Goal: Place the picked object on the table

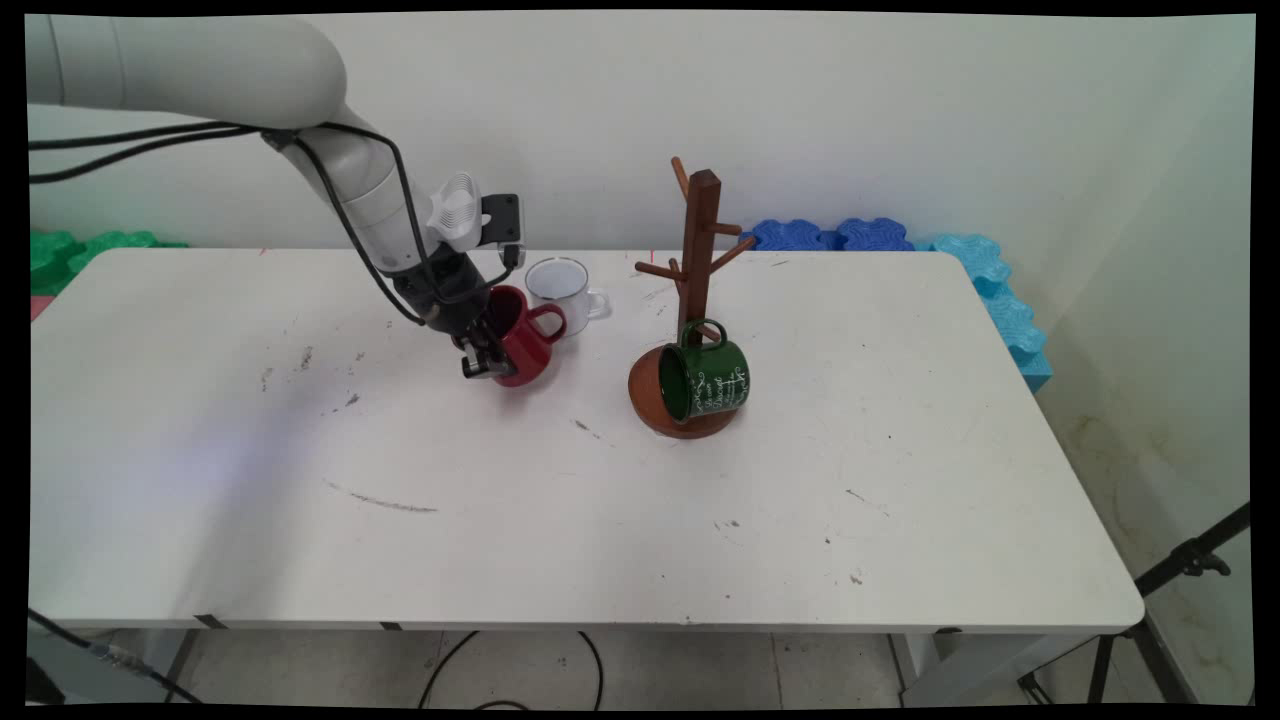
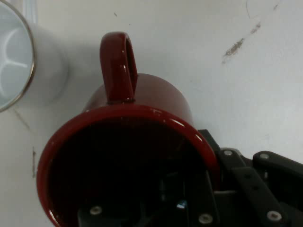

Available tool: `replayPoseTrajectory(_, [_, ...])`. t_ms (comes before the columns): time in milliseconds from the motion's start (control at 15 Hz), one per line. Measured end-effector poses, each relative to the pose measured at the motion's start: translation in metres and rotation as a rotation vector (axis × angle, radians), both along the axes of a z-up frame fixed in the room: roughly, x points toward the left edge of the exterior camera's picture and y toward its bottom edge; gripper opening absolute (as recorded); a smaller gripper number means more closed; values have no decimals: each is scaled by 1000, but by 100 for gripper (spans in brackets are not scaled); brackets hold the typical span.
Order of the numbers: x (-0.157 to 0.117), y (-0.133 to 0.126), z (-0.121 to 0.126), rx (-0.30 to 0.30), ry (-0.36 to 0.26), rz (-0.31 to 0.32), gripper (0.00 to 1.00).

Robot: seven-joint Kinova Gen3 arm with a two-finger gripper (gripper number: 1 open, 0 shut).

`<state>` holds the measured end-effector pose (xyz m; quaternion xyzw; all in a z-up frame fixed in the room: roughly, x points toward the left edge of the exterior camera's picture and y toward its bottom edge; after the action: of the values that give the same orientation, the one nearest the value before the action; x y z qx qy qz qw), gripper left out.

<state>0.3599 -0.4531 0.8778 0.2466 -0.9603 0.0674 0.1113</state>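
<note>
My gripper point(image 1: 488, 362) is shut on the rim of a red mug point(image 1: 530, 350), left of the table's middle. The mug leans with its mouth toward the arm and its handle toward the back right. In the hand view the red mug point(image 2: 142, 99) fills the lower half. One finger sits inside it and the other outside its wall, where my gripper point(image 2: 210, 182) pinches the rim. Whether the mug's base touches the table I cannot tell. A white mug point(image 1: 560, 284) stands upright just behind the red one; this white mug point(image 2: 19, 61) shows at the hand view's upper left.
A wooden mug tree point(image 1: 701, 250) stands on a round base point(image 1: 645, 395) right of the mugs. A green mug point(image 1: 708, 380) hangs by its handle from a low peg, mouth toward the left. Blue foam pieces point(image 1: 1000, 300) line the table's far right edge, green foam pieces point(image 1: 70, 250) the far left.
</note>
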Motion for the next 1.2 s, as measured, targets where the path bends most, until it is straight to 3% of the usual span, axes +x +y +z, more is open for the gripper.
replayPoseTrajectory(1200, [1,-12,-14,21,3,-3,0])
